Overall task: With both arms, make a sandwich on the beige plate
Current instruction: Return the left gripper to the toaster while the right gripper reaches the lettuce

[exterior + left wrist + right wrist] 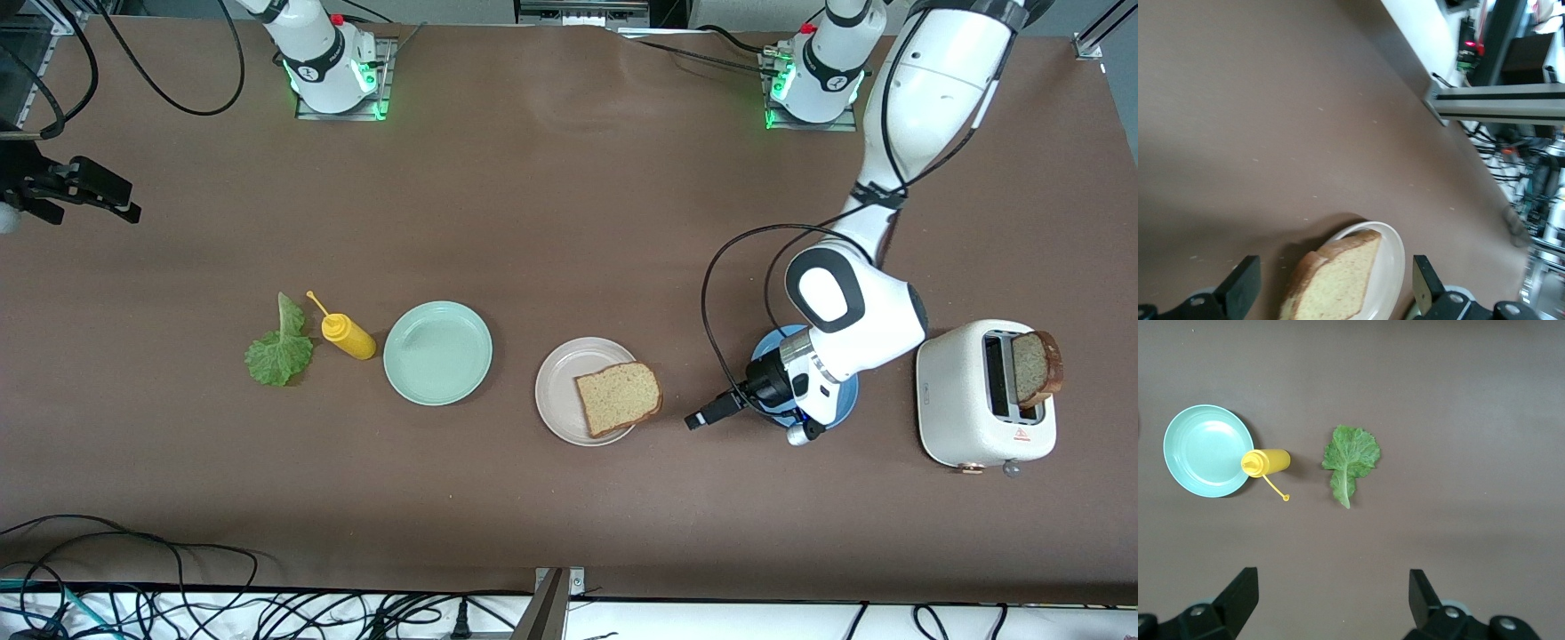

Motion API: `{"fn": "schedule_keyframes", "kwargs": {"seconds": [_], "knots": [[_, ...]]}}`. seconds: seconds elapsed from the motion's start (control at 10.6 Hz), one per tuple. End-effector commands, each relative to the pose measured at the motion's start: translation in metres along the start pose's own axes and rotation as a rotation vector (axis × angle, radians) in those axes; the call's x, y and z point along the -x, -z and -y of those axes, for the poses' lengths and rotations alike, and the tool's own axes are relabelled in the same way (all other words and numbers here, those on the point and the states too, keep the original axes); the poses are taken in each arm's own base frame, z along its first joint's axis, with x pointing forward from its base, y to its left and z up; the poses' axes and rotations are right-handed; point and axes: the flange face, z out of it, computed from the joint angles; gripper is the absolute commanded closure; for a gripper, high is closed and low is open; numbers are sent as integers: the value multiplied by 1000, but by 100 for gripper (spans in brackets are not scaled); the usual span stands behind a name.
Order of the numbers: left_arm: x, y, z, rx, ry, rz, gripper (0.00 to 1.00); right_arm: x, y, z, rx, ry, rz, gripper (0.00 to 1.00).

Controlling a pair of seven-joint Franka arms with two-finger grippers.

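Note:
One tan bread slice (620, 397) lies on the beige plate (560, 382) and overhangs its rim toward the left arm's end. It also shows in the left wrist view (1338, 280) on the plate (1390, 267). A second slice (1034, 366) stands in the white toaster (965, 400). The green lettuce leaf (280, 351) lies flat on the table toward the right arm's end. My left gripper (698, 420) is open and empty, low over the table between the beige plate and a blue plate, pointing at the bread. My right gripper (1331, 600) is open and empty, high over the table, with the lettuce (1350, 457) below it.
A yellow squeeze bottle (348, 338) lies between the lettuce and a mint green plate (437, 353). A blue plate (765, 342) is mostly hidden under the left arm's wrist. Cables run along the table edge nearest the front camera.

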Motion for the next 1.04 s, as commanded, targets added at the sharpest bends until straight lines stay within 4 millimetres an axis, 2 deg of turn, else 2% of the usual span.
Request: {"fn": "schedule_keyframes", "kwargs": {"seconds": [0.0,0.19,0.28,0.76,0.85,0.95], "knots": [[8,26,-13,-165,-21,-23,0,-3,0,10,-10,25,11,0],[0,48,-9,-321,-124,8,0,-5,0,8,-10,21,2,0],[-3,58,-5,-384,-154,35,0,-9,-6,6,-9,16,6,0],[-5,79,7,-612,-306,62,0,-25,-34,2,-6,9,35,0],[-11,93,11,-638,-308,60,0,-28,-41,3,-5,10,48,0],[-9,105,6,-667,-329,61,0,-28,-42,1,-8,-1,47,0]]}}
